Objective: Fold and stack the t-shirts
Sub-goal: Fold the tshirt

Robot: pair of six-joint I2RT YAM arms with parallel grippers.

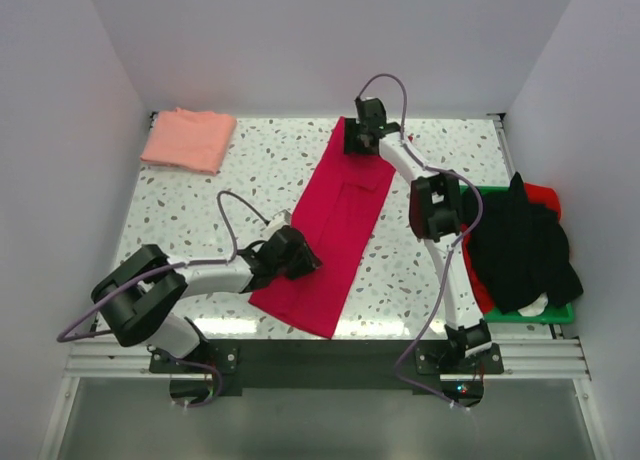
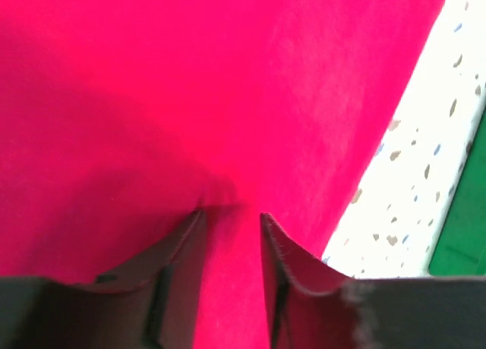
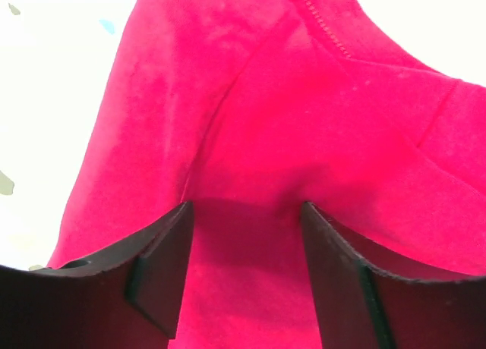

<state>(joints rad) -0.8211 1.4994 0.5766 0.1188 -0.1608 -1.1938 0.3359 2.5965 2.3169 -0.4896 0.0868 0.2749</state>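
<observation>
The crimson t-shirt [image 1: 335,215] lies as a long folded strip running from the far middle of the table to the near edge. My left gripper [image 1: 302,260] sits on its left edge near the front. In the left wrist view the gripper [image 2: 231,212] has its jaws narrowly apart with a puckered fold of the crimson cloth [image 2: 228,99] lying loose between them. My right gripper [image 1: 361,137] is at the strip's far end; in the right wrist view the gripper [image 3: 247,205] is open, tips down on the crimson cloth [image 3: 250,99]. The salmon-pink t-shirt [image 1: 188,139] lies folded at the far left.
A green tray [image 1: 560,315] at the right edge holds a heap of black cloth [image 1: 520,245] with some red under it. White walls close in the table on the left, the back and the right. A metal rail [image 1: 330,358] runs along the near edge.
</observation>
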